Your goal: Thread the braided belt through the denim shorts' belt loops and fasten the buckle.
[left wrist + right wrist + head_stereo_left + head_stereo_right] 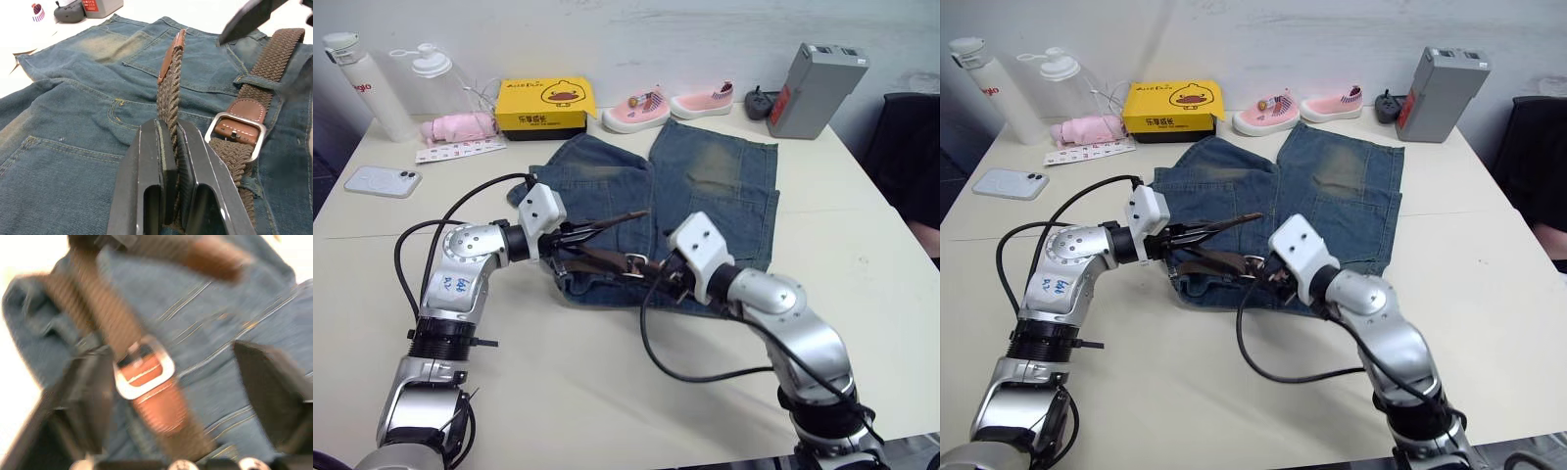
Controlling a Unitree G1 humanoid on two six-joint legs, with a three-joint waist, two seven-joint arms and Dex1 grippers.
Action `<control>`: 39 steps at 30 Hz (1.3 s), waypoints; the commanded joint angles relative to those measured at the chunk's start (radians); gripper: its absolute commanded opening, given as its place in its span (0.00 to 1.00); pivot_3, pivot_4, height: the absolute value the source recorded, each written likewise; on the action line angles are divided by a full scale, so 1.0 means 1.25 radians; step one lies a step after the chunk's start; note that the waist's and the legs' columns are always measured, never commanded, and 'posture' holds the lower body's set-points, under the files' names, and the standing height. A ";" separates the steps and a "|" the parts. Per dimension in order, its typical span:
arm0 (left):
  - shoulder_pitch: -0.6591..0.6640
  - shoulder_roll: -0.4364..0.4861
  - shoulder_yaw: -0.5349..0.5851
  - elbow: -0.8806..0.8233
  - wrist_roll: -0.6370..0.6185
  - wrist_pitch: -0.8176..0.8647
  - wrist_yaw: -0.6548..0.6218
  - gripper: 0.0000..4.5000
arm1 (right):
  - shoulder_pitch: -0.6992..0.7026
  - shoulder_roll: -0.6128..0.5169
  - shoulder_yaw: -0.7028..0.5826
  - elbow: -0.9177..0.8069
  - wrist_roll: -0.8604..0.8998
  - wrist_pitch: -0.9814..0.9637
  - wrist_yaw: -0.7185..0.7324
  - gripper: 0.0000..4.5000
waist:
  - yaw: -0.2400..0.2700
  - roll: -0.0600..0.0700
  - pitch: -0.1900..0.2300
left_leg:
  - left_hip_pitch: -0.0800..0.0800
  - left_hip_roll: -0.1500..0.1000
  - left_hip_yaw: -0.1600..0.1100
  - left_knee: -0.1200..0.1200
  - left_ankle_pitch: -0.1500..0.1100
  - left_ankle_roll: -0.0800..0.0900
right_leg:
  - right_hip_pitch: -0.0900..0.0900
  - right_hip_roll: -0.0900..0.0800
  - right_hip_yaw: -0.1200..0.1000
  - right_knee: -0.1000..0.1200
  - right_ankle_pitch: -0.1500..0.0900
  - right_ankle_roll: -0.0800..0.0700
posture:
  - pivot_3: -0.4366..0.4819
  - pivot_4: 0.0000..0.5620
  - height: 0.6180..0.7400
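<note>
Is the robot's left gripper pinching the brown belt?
Yes, the left gripper has its two black fingers shut on the braided belt, whose leather-tipped end sticks out past them over the denim shorts.

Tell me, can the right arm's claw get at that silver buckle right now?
Probably yes: the right gripper is open, with the buckle lying between its fingers on the denim shorts, nothing covering it.
</note>
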 commanded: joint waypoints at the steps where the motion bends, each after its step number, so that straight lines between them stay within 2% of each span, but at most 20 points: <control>1: -0.013 0.009 0.004 -0.007 -0.015 -0.001 -0.008 0.00 | -0.046 -0.004 -0.040 0.072 0.030 0.021 -0.002 0.49 | 0.000 0.000 0.000 | 0.000 0.000 0.000 0.000 0.000 0.000 | 0.000 0.000 0.000 0.000 0.000 0.000 | 0.48 0.27 0.53; 4: -0.002 0.018 0.003 -0.016 -0.016 0.006 -0.014 0.00 | -0.048 0.004 -0.015 0.090 0.039 0.029 -0.006 0.24 | 0.000 0.000 0.000 | 0.000 0.000 0.000 0.000 0.000 0.000 | 0.000 0.000 0.000 0.000 0.000 0.000 | 0.48 0.27 0.53; 6: 0.005 0.023 0.004 -0.028 -0.019 0.013 -0.018 0.00 | -0.043 0.012 0.008 0.095 0.042 0.027 -0.011 0.03 | -0.002 0.000 0.000 | 0.000 0.000 0.001 0.000 0.000 0.000 | 0.000 0.000 0.000 0.000 0.000 0.000 | 0.48 0.27 0.53; 7: 0.008 0.026 0.004 -0.034 -0.020 0.016 -0.019 0.00 | -0.042 0.017 0.018 0.098 0.042 0.026 -0.015 0.01 | -0.003 0.000 0.000 | 0.000 0.000 0.001 0.000 0.000 0.000 | -0.001 0.000 0.000 0.000 0.000 0.000 | 0.48 0.27 0.53; 25: 0.039 0.036 0.009 -0.090 -0.022 0.041 -0.008 0.00 | -0.078 0.054 0.118 0.221 0.049 0.010 -0.027 0.01 | -0.015 0.000 0.000 | 0.000 0.000 0.000 0.000 0.000 0.000 | -0.001 0.000 0.000 0.001 0.000 0.000 | 0.48 0.27 0.53; 32: 0.044 0.029 0.005 -0.096 -0.021 0.035 0.002 0.00 | -0.154 0.036 0.167 0.295 0.050 0.006 0.024 0.01 | -0.019 0.000 0.000 | 0.000 0.000 0.001 0.000 0.000 0.000 | -0.001 0.000 0.001 0.001 0.000 0.000 | 0.48 0.27 0.53; 39: 0.048 0.030 0.008 -0.093 -0.017 0.024 0.012 0.00 | -0.205 -0.009 0.168 0.289 0.068 0.020 0.086 0.01 | -0.018 0.000 0.000 | 0.000 0.000 0.001 0.000 0.000 0.000 | -0.001 0.000 0.001 0.001 0.000 0.000 | 0.48 0.27 0.53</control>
